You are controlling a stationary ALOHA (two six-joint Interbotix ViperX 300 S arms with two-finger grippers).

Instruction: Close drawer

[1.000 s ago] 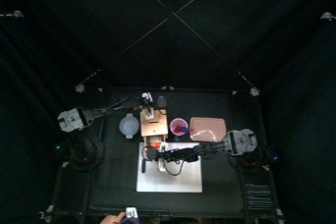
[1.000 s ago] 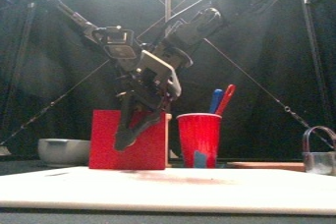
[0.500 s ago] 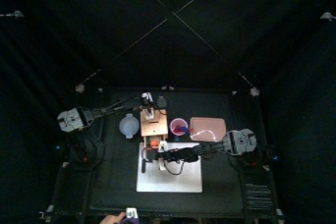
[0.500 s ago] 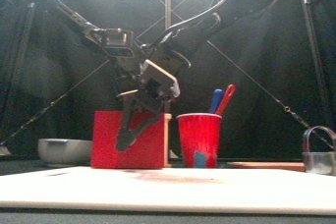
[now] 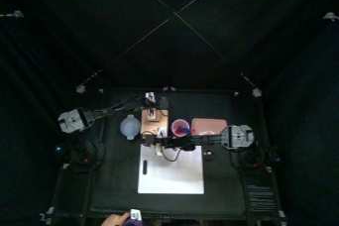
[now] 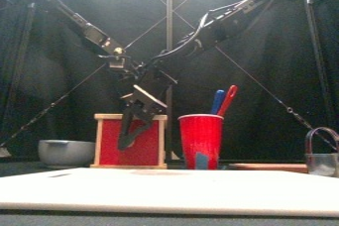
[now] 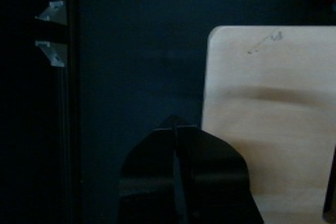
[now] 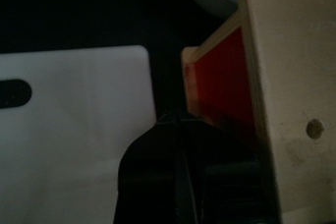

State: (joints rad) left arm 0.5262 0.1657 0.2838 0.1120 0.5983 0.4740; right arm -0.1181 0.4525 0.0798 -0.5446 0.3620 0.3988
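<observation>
Right hand (image 8: 180, 130) jaws pressed together, empty, just before orange-red drawer (image 8: 223, 71) front, tan box (image 8: 292, 90) alongside

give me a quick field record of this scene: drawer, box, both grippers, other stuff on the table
drawer: orange-red drawer sits in the box's front, framed by its tan rim in the front view
box: light tan box, left of the red cup
right gripper: right gripper shut, its tips at the drawer's front
left gripper: left gripper shut, at the box's tan top
cup: red cup with utensils in it
sheet: white sheet at the table's front
tray: pink tray
</observation>
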